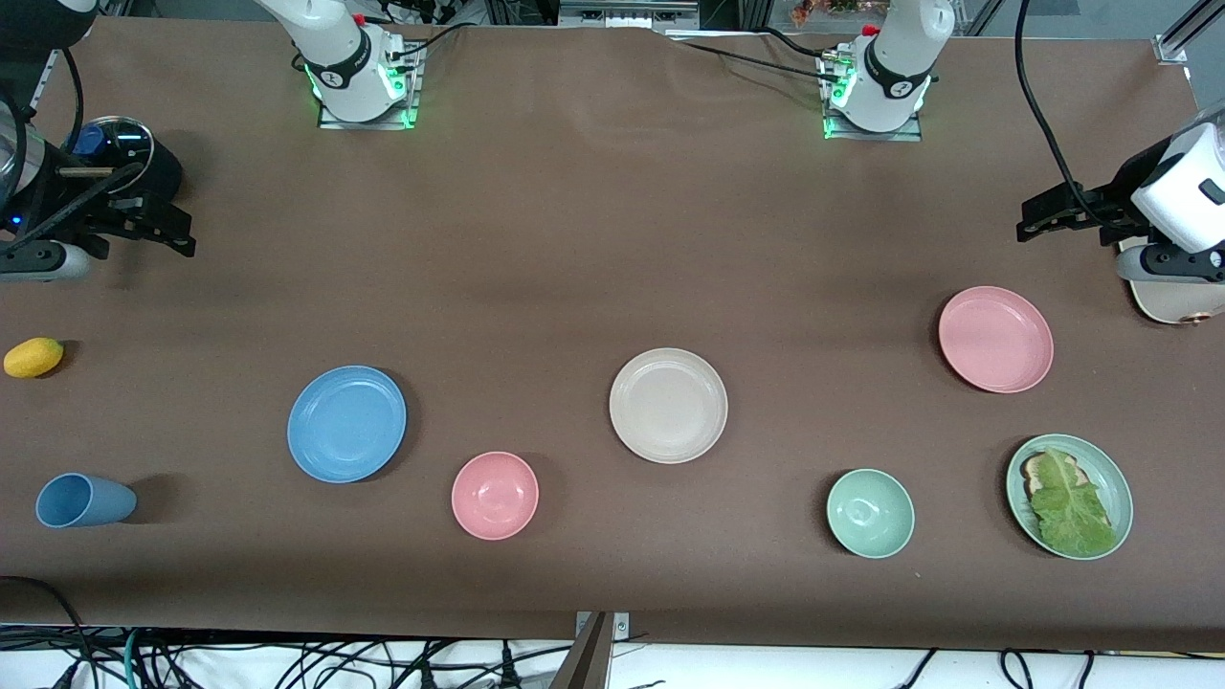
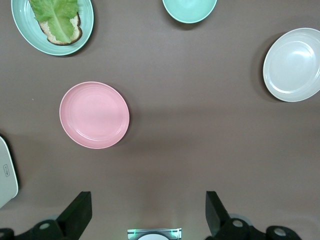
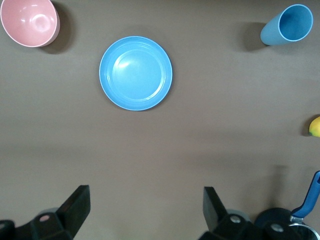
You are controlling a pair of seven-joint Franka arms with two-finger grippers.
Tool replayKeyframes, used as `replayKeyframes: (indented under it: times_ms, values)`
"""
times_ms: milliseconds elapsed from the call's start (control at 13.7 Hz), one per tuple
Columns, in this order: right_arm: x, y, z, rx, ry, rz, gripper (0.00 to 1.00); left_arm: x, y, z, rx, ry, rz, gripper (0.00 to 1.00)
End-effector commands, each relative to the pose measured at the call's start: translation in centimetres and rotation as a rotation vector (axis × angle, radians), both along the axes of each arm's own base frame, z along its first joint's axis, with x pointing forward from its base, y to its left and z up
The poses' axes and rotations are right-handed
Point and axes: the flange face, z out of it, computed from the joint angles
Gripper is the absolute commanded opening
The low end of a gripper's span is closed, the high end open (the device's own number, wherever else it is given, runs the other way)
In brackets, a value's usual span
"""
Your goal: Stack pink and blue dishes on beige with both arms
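The cream-beige plate (image 1: 668, 405) lies flat mid-table, also seen in the left wrist view (image 2: 293, 65). A sky-blue plate (image 1: 346, 423) (image 3: 135, 73) rests toward the right arm's end. The salmon-pink plate (image 1: 995, 340) (image 2: 94, 115) rests toward the left arm's end. All three plates are bare and apart from each other. My left gripper (image 1: 1026, 220) (image 2: 147, 200) hangs open and empty over bare table by the pink plate. Over the table's right-arm end, my right gripper (image 1: 184, 233) (image 3: 146, 195) is open and empty too.
A small pink bowl (image 1: 495, 495) sits between the blue and beige plates, nearer the camera. A blue cup (image 1: 84, 500) stands upright near a yellow fruit (image 1: 33, 357). A green bowl (image 1: 870, 513) and a green plate (image 1: 1115, 478) with lettuce on toast lie nearer the camera than the pink plate. A black pot (image 1: 120, 153) stands under the right arm.
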Motion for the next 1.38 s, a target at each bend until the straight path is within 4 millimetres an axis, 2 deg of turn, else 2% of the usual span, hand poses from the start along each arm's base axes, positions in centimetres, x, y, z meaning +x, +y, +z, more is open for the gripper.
replayKeyframes:
  times_ms: [0, 1093, 1239, 1312]
  values:
    - [-0.2, 0.2, 0.4, 0.012, 0.001, -0.006, 1.0, 0.4, 0.1, 0.5, -0.009, -0.006, -0.011, 1.0]
    - [-0.2, 0.2, 0.4, 0.012, 0.002, -0.006, 1.0, 0.4, -0.1, 0.4, -0.009, -0.006, -0.017, 1.0]
    - [-0.2, 0.2, 0.4, 0.012, 0.002, -0.006, 1.0, 0.9, -0.9, -0.7, 0.004, 0.015, -0.033, 1.0]
    - [-0.2, 0.1, 0.4, 0.012, 0.002, -0.008, 1.0, 1.4, -0.6, -1.8, 0.005, 0.033, -0.027, 1.0]
